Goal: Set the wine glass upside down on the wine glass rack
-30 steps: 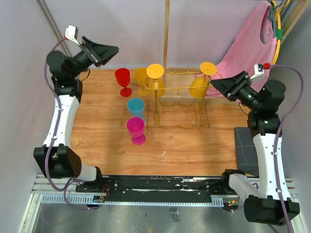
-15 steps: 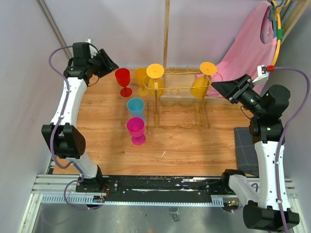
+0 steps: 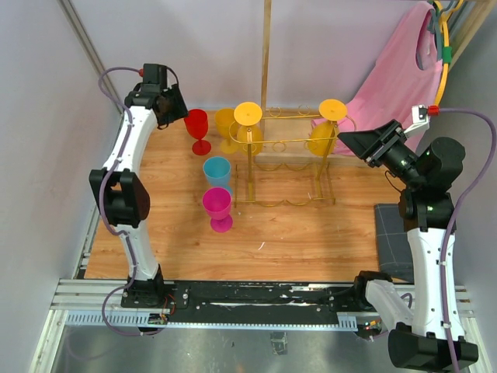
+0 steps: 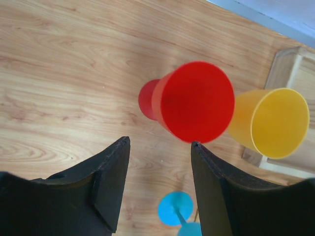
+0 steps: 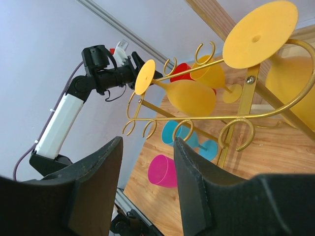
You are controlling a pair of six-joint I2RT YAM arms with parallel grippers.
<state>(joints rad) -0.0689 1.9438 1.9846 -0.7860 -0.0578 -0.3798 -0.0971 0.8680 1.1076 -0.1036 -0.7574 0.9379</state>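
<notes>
As the red glass (image 4: 197, 108) looked light, stiff and slick, a bowl hold was judged best; left gripper (image 4: 160, 142) and right gripper (image 5: 147, 142) were seen apart, empty.

No legible text, label, brand mark or no. in top ext., L-wrist or R-wrist views

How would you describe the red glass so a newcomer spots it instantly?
On the table stands a gold rack. Four glasses stand upright to its left; the red glass is leftmost, at the back beside a yellow glass. No other is red.
</notes>
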